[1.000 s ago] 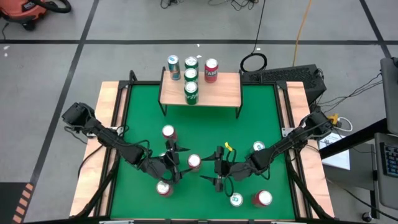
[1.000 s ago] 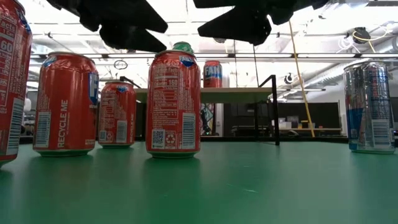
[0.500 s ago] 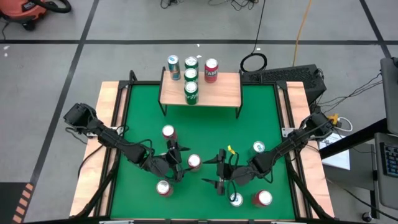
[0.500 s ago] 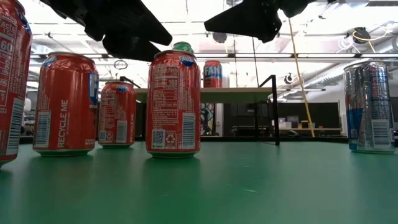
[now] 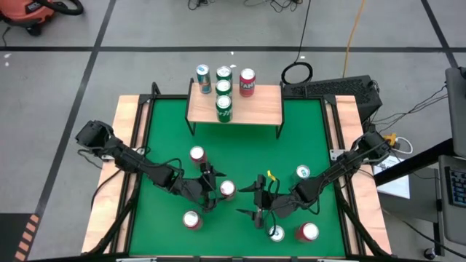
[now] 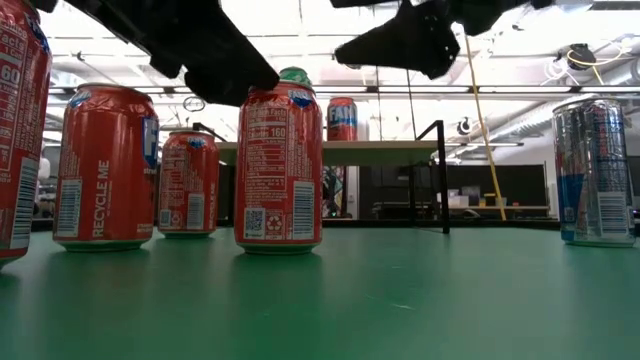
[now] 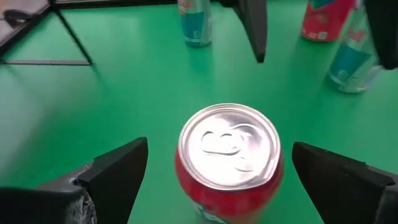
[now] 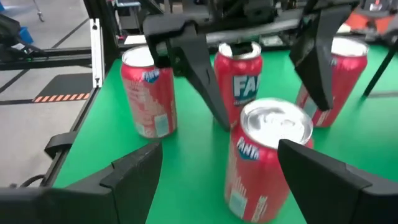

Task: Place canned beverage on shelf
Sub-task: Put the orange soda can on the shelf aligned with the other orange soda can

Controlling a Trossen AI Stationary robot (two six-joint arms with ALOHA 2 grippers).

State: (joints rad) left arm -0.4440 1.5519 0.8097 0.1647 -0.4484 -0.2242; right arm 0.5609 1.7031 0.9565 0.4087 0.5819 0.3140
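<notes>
A red Fanta can (image 5: pixel 227 189) stands upright on the green table top, mid-table. My left gripper (image 5: pixel 212 188) is open at the can's left. In the left wrist view its fingers stand either side of the can (image 7: pixel 229 158) without touching it. My right gripper (image 5: pixel 258 201) hovers open to the can's right, facing the same can (image 8: pixel 267 155) and clear of it. The shelf (image 5: pixel 251 109), a wooden plank on black legs, stands at the far edge. It carries several cans, among them a green one (image 5: pixel 223 108) and a red one (image 5: pixel 247 81).
Other cans stand on the green top: red ones (image 5: pixel 196 154) (image 5: pixel 191 220) on the left, a teal one (image 5: pixel 303 172), a green one (image 5: pixel 276 233) and a red one (image 5: pixel 307 231) on the right. The shelf's right end (image 5: pixel 262 102) is bare plank.
My left gripper has moved down a little by the middle red can, and has turned slightly; its fingers now reach beside the can. The cans have not moved.
</notes>
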